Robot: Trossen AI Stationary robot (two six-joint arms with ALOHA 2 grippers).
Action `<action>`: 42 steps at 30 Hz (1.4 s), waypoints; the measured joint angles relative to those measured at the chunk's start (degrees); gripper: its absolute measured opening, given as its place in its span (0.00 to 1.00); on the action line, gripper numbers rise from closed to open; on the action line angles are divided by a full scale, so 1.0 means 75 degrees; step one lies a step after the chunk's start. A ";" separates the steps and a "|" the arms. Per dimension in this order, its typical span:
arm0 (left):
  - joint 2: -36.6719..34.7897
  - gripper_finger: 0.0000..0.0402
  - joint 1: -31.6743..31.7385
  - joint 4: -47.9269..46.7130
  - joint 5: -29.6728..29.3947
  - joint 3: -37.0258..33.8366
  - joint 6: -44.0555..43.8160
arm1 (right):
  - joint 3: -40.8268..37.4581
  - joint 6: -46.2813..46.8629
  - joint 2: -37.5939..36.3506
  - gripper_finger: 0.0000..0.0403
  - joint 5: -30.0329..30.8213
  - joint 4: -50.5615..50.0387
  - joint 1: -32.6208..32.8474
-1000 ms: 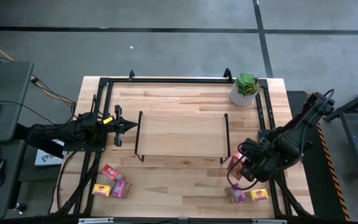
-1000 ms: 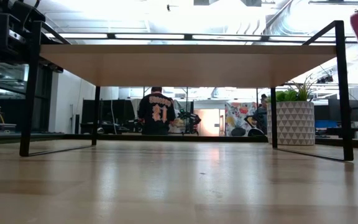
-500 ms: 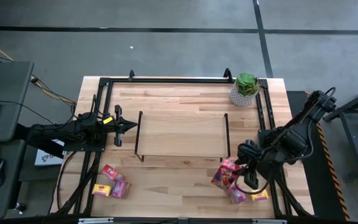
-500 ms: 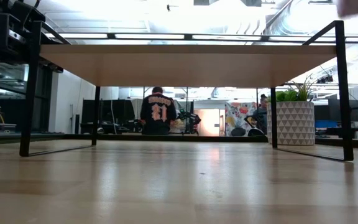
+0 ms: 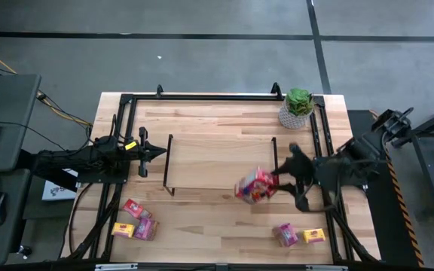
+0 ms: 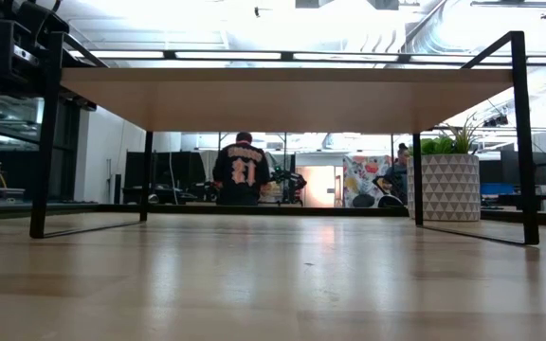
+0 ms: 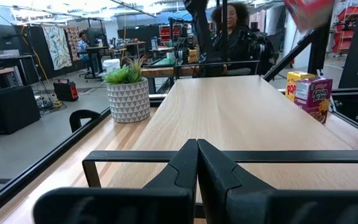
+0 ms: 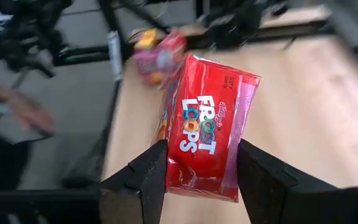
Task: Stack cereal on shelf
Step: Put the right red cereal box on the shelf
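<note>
A red cereal box [image 5: 255,187] hangs above the near right corner of the shelf [image 5: 218,154], a light-wood board on black wire legs. My right gripper [image 5: 275,183] is shut on it; the right wrist view shows its printed front [image 8: 207,124]. The box appears as a red blur [image 7: 308,12] in the left wrist view. My left gripper [image 5: 154,153] rests shut at the shelf's left end, touching nothing. Three boxes [image 5: 136,220] lie near left on the table. A magenta box [image 5: 285,235] and a yellow box [image 5: 314,235] lie near right. My right gripper pinches the red box between its two fingers [image 8: 146,171], one on each long narrow side [image 8: 166,146], at the end nearest the wrist. The fingers come from the table's right, slanting down. The box is lifted clear and sticks out ahead of the fingers, printed front up.
A potted green plant [image 5: 297,107] stands at the far right corner, beside the shelf's right legs [image 6: 524,142]. A black frame [image 5: 123,135] runs round the tabletop. People stand in the room beyond the table [image 6: 242,170].
My right gripper has risen from the table's near right part, carrying the red box up and toward the shelf, to the left and far. The wrist has rolled and tipped up, turning the box about. The box has left the low view upward.
</note>
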 joint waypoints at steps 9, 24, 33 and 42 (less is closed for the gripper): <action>0.0000 0.01 0.0000 -0.0001 0.0003 0.0003 -0.0003 | 0.0350 -0.2058 0.0001 0.40 0.0714 -0.0690 -0.1164; 0.0000 0.01 0.0003 0.0000 0.0000 0.0002 -0.0003 | 0.0350 -0.1750 0.0837 0.40 -0.0231 -0.2741 -0.2541; 0.0002 0.01 0.0000 -0.0002 0.0002 0.0001 0.0000 | 0.0374 -0.2509 0.1352 0.40 -0.1000 -0.2967 -0.3230; 0.0000 0.01 0.0003 0.0000 0.0003 0.0000 -0.0003 | 0.0357 -0.3829 0.1257 0.40 -0.0694 -0.3285 -0.3472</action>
